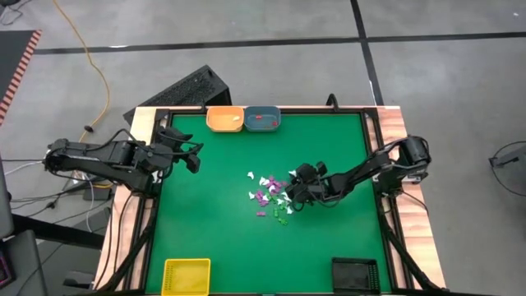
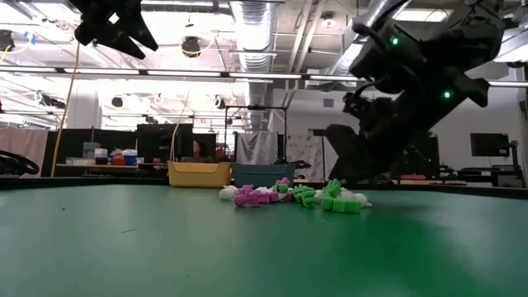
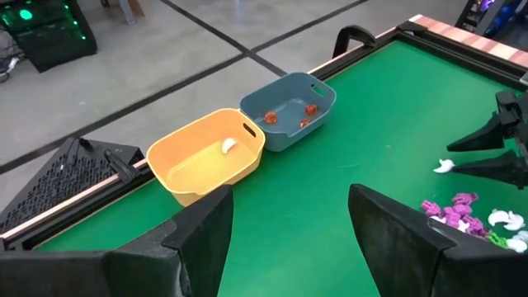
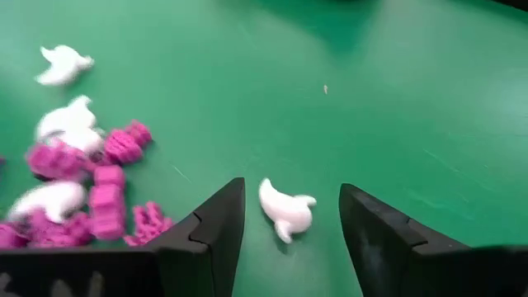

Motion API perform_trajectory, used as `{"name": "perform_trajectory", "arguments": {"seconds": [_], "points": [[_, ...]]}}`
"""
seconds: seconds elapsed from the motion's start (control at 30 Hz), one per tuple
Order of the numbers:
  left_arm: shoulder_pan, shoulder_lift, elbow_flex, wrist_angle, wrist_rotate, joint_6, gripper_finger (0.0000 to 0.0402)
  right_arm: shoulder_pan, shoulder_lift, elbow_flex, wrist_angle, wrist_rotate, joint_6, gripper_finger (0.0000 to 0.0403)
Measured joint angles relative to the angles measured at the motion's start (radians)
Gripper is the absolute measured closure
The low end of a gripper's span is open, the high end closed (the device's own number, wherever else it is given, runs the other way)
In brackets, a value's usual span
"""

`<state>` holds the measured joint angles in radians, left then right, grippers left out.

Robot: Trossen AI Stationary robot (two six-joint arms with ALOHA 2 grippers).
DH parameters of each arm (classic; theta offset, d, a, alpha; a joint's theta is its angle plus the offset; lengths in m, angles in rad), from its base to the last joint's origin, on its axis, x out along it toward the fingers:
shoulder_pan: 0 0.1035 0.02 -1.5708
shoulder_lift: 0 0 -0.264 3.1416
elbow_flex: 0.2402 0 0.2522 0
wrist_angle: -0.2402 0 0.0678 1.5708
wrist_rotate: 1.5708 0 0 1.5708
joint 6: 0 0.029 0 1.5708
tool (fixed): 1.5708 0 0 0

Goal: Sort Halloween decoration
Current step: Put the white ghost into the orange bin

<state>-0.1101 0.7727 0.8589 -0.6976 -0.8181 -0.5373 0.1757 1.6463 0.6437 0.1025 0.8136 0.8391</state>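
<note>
The Halloween decoration is a loose pile (image 1: 269, 196) of tiny white, purple and green trinkets lying on the green table's middle, also in the low view (image 2: 289, 196). My right gripper (image 1: 289, 197) stands open at the pile's right side, slanting down. In its wrist view one white trinket (image 4: 286, 210) lies on the table between the two fingers (image 4: 216, 223), with a gap on either side. More white and purple trinkets (image 4: 82, 173) lie beside it. My left gripper (image 1: 193, 156) hangs open above the table's left edge, holding nothing (image 3: 289, 194).
An orange tray (image 3: 191, 175) holding one white trinket and a blue tray (image 3: 327, 99) holding red ones stand side by side at the far edge. A yellow tray (image 1: 186, 275) sits at the near left, a black tray (image 1: 355, 273) at the near right.
</note>
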Motion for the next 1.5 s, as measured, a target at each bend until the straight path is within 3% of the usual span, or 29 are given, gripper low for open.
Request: {"name": "perform_trajectory", "arguments": {"seconds": [0.2, 0.43, 0.53, 0.73, 0.87, 1.0, 1.5], "points": [[0.000, 0.000, 0.000, -0.001, 0.000, 0.000, 0.0170, -0.012, -0.005, -0.020, 0.027, -0.022, -0.036, 0.0203], [0.000, 0.000, 0.000, -0.002, 0.002, -0.006, 0.0170, -0.081, -0.013, -0.137, 0.334, -0.274, -0.259, 0.0203], [0.000, 0.000, 0.000, -0.002, 0.003, -0.006, 0.0170, -0.118, -0.014, -0.153, 0.349, -0.340, -0.371, 0.0203], [0.000, 0.000, 0.000, -0.002, 0.002, -0.033, 0.0170, -0.195, -0.011, -0.159, 0.371, -0.374, -0.508, 0.0203], [0.000, 0.000, 0.000, -0.003, 0.002, -0.034, 0.0170, -0.257, -0.005, -0.159, 0.434, -0.518, -0.601, 0.0203], [0.000, 0.000, 0.000, -0.003, -0.007, -0.035, 0.0170, -0.303, -0.005, -0.165, 0.445, -0.597, -0.679, 0.0211], [0.001, 0.000, 0.000, -0.004, -0.060, -0.066, 0.0170, -0.325, -0.006, -0.288, 0.587, -0.603, -0.745, 0.0234]]}}
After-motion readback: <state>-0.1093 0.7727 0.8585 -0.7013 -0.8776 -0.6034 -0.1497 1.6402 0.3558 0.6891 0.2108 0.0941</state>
